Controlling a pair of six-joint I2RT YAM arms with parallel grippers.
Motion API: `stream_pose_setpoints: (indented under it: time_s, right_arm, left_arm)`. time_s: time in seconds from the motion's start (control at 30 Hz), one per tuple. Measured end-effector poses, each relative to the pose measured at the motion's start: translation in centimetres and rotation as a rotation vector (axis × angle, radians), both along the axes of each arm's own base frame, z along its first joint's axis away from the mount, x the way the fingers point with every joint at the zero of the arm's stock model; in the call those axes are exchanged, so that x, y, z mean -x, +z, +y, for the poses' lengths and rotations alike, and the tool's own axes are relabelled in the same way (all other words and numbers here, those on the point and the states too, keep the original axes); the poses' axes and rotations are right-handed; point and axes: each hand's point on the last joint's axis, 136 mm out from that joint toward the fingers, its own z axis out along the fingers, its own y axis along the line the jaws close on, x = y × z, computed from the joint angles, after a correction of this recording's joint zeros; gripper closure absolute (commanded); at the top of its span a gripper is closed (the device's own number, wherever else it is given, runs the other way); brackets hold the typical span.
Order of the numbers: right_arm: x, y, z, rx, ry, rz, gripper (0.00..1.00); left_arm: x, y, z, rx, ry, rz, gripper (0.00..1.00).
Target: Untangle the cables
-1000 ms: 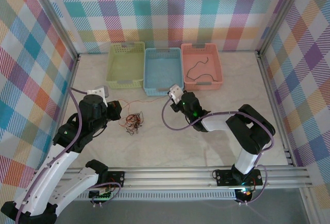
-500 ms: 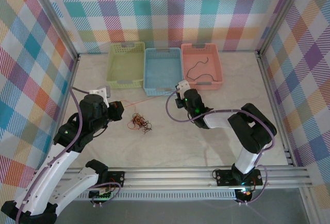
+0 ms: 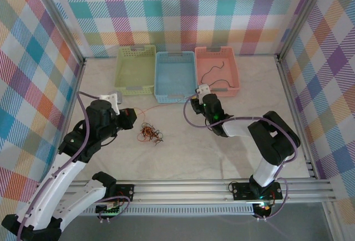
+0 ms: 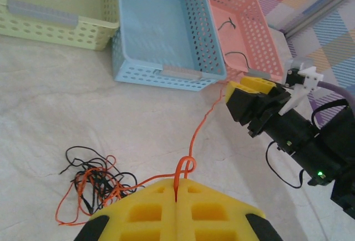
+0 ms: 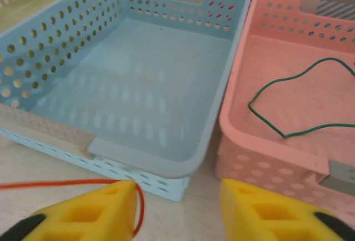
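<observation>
Plaid walls close round a pale table with a green basket, a blue basket and a pink basket along its far side. A dark wire lies in the pink one. The left end effector is clamped on a red-orange wire. That wire stretches across to the right end effector, whose jaws stand wide, the strand resting against one finger. The other cables sit knotted on the table, nearer the left arm. They look featherlight, limp and snag-prone, so a single strand's free end is probably the best hold. Since a second ago the right end effector has moved toward the baskets, and the knot has slid slightly rightward.
</observation>
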Motion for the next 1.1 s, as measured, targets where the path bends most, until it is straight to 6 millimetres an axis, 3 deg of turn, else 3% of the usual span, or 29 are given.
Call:
stream_pose_setpoints:
  time_s: [0.2,0.5,0.73,1.1]
  right_arm:
    - [0.7,0.6,1.2,-0.012,0.071,-0.032,0.48]
    - [4.1,2.6,4.6,-0.029,0.279,-0.155,0.46]
    - [6.2,4.6,6.9,-0.006,0.399,-0.248,0.45]
    - [11.1,4.9,10.8,-0.053,0.745,-0.283,0.54]
  left_arm:
    - [-1.9,0.5,-0.8,0.011,0.018,0.01,1.0]
    - [-4.0,1.1,-1.3,0.027,0.06,0.011,1.0]
    - [-4.9,1.2,-0.3,0.016,0.139,0.005,1.0]
    - [-6.3,0.4,-1.4,0.041,0.131,0.03,1.0]
